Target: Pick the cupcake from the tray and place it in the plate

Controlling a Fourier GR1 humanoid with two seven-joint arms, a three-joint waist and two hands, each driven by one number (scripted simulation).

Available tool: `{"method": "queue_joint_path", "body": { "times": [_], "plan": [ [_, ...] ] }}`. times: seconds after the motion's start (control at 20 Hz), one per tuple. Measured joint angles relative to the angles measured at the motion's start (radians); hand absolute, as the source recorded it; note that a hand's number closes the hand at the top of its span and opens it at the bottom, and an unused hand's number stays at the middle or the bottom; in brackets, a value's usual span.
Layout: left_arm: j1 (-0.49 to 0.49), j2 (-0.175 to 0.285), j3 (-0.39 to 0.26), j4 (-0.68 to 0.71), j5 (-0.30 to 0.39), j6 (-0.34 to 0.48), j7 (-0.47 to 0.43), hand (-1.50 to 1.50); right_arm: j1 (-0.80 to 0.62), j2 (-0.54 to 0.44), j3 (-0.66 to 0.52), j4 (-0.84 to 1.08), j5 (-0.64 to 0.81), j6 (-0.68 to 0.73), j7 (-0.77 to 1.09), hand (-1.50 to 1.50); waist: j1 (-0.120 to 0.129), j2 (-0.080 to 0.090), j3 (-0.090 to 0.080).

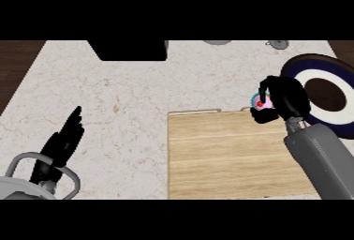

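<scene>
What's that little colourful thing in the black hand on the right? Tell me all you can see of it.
That is the cupcake: only a small part shows, pink with a red spot and a pale blue edge. The right hand curls round it and hides the rest. It is at the far right corner of the wooden tray, just left of the plate.

The marble counter (110,93) bears a wooden tray (228,159), a ringed plate (325,75) and a black box (131,49).
</scene>
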Motion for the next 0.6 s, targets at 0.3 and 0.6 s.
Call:
{"method": "queue_joint_path", "body": {
  "times": [0.3,0.6],
  "plan": [
    [0.006,-0.001,0.006,0.001,0.006,-0.001,-0.006,0.0,-0.076,0.027,-0.063,0.035,0.14,-0.22,0.126,1.5,-0.003,-0.007,-0.001],
    [-0.005,-0.014,0.009,0.04,0.009,-0.007,-0.013,0.0,-0.118,0.016,-0.134,0.052,0.224,-0.323,0.226,1.5,-0.013,-0.009,0.003]
  ]
}}
